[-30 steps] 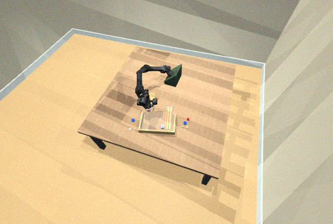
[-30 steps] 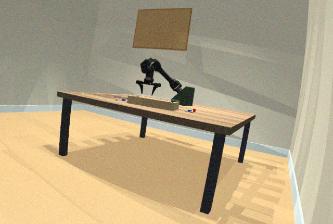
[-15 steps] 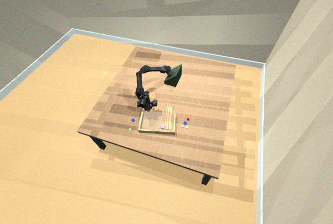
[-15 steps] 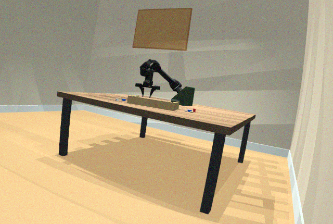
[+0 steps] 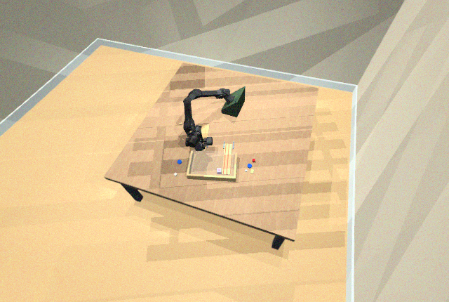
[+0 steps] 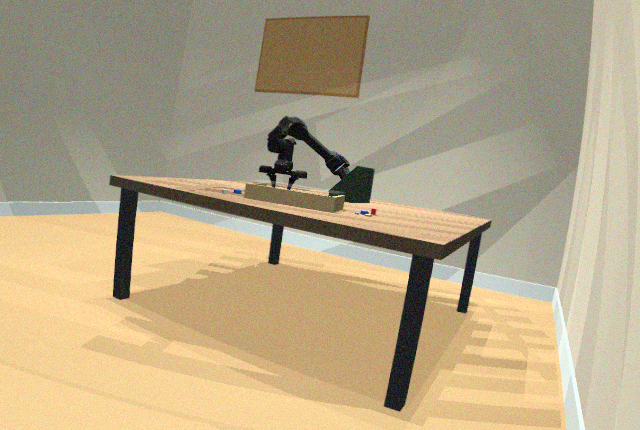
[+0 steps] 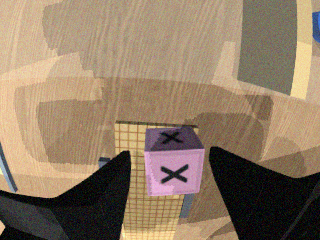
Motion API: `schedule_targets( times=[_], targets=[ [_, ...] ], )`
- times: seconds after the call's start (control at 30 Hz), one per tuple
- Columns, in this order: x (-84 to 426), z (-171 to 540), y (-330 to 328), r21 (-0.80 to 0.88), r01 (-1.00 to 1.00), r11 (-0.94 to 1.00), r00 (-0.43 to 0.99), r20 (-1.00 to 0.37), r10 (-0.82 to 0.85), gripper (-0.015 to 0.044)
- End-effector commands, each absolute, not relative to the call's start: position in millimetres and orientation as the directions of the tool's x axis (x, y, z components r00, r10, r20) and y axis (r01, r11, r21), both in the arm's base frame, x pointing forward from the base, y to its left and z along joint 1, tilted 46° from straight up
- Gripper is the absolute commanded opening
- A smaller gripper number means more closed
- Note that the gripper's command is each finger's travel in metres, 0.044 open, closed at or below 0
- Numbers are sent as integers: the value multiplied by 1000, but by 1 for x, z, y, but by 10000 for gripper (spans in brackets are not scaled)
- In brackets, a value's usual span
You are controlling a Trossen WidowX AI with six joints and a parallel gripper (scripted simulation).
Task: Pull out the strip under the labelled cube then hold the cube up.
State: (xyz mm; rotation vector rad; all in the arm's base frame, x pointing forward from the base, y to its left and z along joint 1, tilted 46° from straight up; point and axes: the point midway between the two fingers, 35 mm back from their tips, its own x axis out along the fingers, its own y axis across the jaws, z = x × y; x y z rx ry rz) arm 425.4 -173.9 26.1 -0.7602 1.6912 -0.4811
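Note:
A pink cube [image 7: 175,172] with a black X on its faces is near the end of a pale yellow strip with a brown grid [image 7: 150,217] [image 5: 205,130]. Whether it still touches the strip is hard to tell. My gripper [image 7: 171,155] [image 6: 282,187] is partly open, with one finger on each side of the cube and a visible gap on both sides. The arm hides this cube in the top view. A second pale purple cube [image 5: 219,171] is inside the wooden frame [image 5: 211,177], beside several long strips with red and orange lines [image 5: 227,161].
The frame's wall [image 7: 301,60] [image 6: 294,198] stands beyond the cube. Blue guide rails [image 7: 187,205] flank the gridded strip. Blue discs [image 5: 179,161] [image 5: 249,166], a red piece [image 5: 253,160] and small pale pieces lie outside the frame. The arm's green wedge base [image 5: 234,104] [image 6: 360,185] stands behind.

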Motion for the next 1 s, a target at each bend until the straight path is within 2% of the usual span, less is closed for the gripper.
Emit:
schedule_targets(
  times=[0.0, 0.07, 0.2, 0.43, 0.57, 0.97],
  targets=[
    [424, 22, -178, -671, -240, 702, -128, -695, -708, 250],
    [424, 22, -178, -671, -240, 702, -128, -695, -708, 250],
    [424, 24, -177, -670, -232, 705, -129, -697, -705, 145],
    [424, 24, -177, -670, -232, 705, -129, -697, -705, 98],
    [423, 24, -175, -670, -233, 705, -129, -697, -705, 0],
    [388, 39, -140, -668, -239, 705, -130, -698, -705, 0]
  ],
)
